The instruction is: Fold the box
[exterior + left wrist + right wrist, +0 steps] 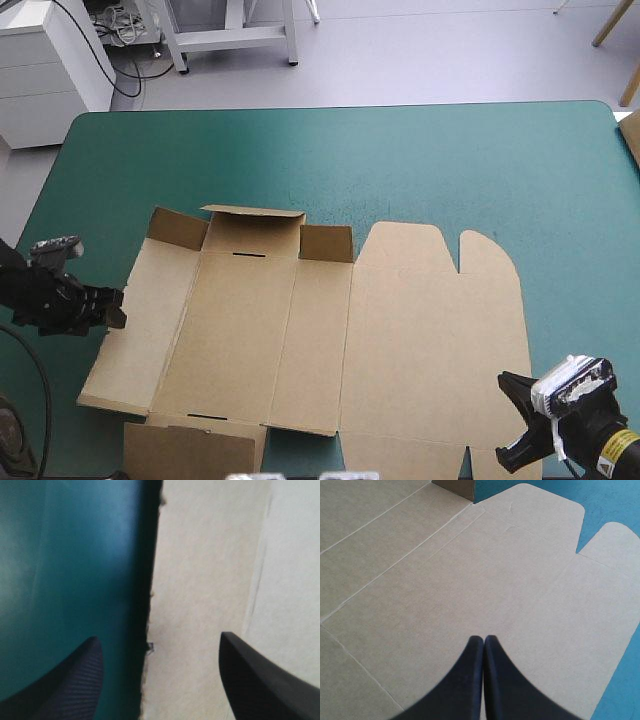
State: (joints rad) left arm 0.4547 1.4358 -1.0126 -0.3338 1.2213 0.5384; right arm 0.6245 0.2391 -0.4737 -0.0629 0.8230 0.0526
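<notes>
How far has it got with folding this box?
Barely begun. The box is mostly a flat sheet; only the far wall and its corner flaps stand up. In hand: the left gripper is open astride the box's left edge, not yet gripping. The right gripper is shut, over the lid. Left: raising and tucking the remaining walls.

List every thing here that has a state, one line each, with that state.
box: unfolded, mostly flat on the table.
far-side flaps: raised.
lid panel: lying flat.
left claw: open, straddling the box's left edge.
right claw: shut, over the lid panel, nothing visibly gripped.
</notes>
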